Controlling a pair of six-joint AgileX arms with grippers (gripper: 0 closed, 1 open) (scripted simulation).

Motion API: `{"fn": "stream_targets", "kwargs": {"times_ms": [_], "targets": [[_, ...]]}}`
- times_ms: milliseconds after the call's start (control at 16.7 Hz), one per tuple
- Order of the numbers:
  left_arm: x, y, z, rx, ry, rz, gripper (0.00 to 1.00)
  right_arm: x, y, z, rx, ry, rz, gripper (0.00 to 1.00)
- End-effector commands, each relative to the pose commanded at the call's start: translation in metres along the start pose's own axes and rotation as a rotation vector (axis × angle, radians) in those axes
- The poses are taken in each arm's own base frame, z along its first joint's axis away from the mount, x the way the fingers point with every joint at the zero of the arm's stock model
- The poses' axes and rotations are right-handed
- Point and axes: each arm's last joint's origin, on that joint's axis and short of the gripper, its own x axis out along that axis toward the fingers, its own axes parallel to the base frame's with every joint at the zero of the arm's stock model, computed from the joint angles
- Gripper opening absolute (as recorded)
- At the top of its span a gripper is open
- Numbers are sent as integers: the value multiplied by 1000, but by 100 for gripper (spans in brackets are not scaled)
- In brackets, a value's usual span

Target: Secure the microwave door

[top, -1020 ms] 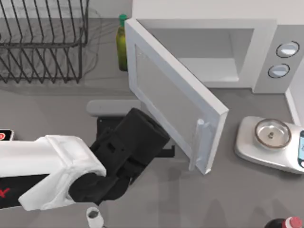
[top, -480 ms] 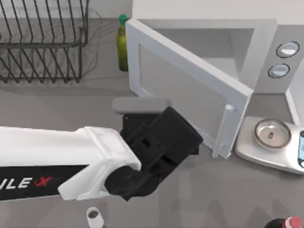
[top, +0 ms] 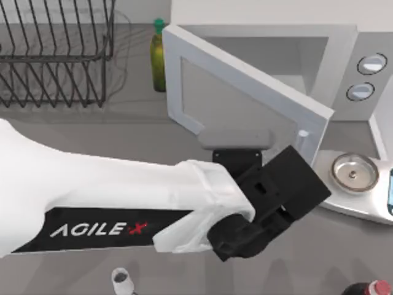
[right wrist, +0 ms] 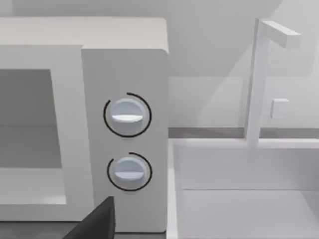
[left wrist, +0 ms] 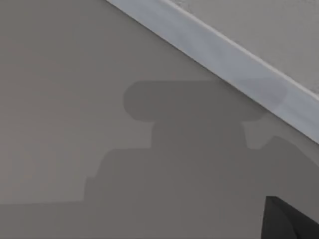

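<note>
Since the microwave door hangs about halfway open off the microwave, keep my left gripper pushing flat near the handle edge; can't tell its finger state; avoid the scale.

Even, soft light; faint gripper shadow on the microwave door.

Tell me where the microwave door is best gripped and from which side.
Probably the pale vertical bar handle at the free edge of the microwave door, approached from the door's outer face, where the left gripper is. The bar stands off the panel, giving fingers purchase.
</note>
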Motion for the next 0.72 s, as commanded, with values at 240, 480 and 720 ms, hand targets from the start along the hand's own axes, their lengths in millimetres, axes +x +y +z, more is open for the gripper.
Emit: {"fn": "stream_targets", "kwargs": {"times_ms": [240,480,720], "targets": [[0,1,1,-5,0,-1,0,0,0,0,0,0,0,100],[4,-26,-2,8,9,11,0,0,0,0,0,0,0,100],[2,-74,6,-14,-7,-10,0,0,0,0,0,0,0,100]]}}
